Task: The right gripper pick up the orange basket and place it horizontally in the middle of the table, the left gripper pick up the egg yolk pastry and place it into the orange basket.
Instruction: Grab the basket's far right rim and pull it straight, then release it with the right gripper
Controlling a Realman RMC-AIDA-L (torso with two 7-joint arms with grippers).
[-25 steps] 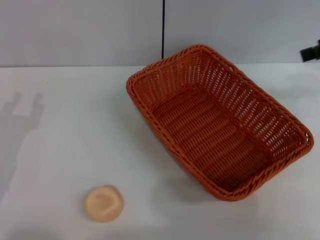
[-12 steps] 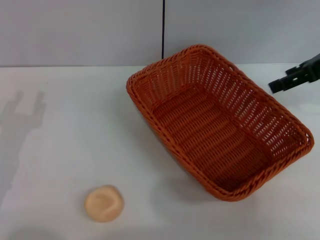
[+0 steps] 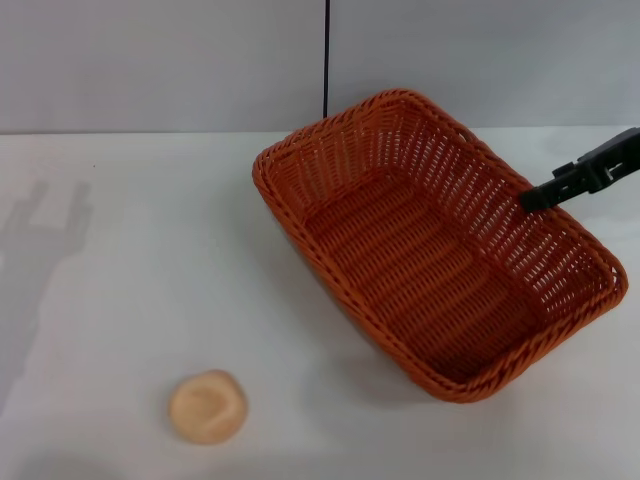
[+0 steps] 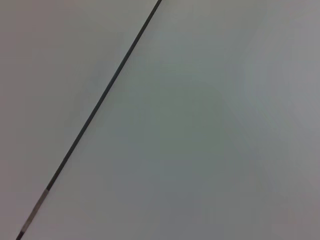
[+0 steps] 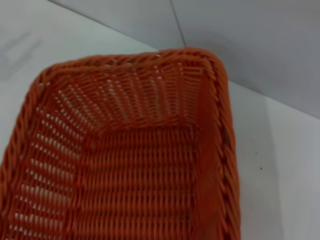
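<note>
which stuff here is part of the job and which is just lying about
Part of the job:
- large woven orange-brown rectangular basket, set at a slant, empty
- small round pale tan pastry, on the table near the front left
- black right pincer, over the basket's right rim
- plain white tabletop

Just lying about:
- nothing loose; only the grey wall with its dark vertical seam

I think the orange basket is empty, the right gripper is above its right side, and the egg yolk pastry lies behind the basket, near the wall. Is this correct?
Not fully. In the head view the egg yolk pastry lies on the table in front of the orange basket, to its left, far from the wall. The basket is empty, and the right gripper is over its right side.
</note>
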